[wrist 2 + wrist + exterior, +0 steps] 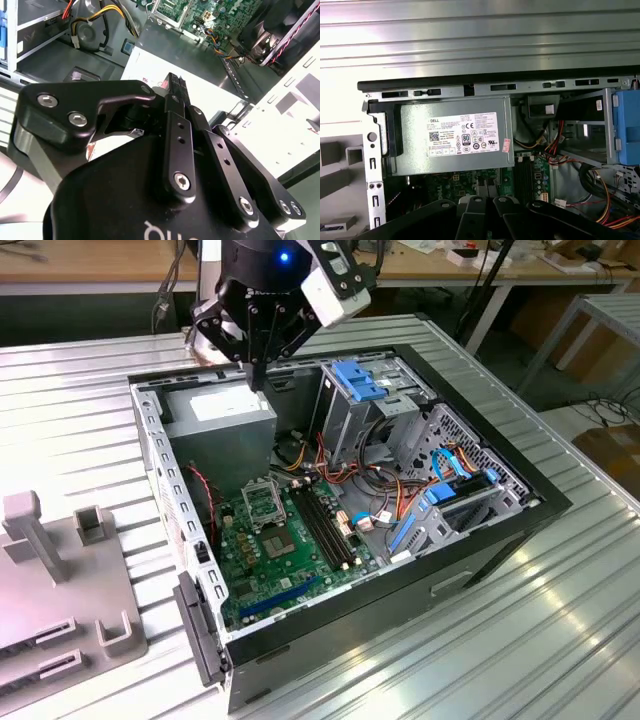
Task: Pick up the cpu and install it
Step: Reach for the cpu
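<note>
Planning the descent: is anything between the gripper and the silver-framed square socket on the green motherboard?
The silver-framed square socket lies uncovered, but the gripper hangs over the grey metal power supply box beside it; straight down, that box blocks it.

My gripper [258, 378] was black all over, and a small light [285, 257] glowed blue. The power supply [455, 137] was plain grey, its label [463, 134] white with black print. The motherboard [290, 550] was green, the drive brackets [358, 380] bright blue, and the cables [607, 200] red, yellow and orange. The case [330, 665] was black outside and silver within. The table [560, 630] was pale silver, ribbed in long parallel lines. The fixture [50, 600] was dull grey.
</note>
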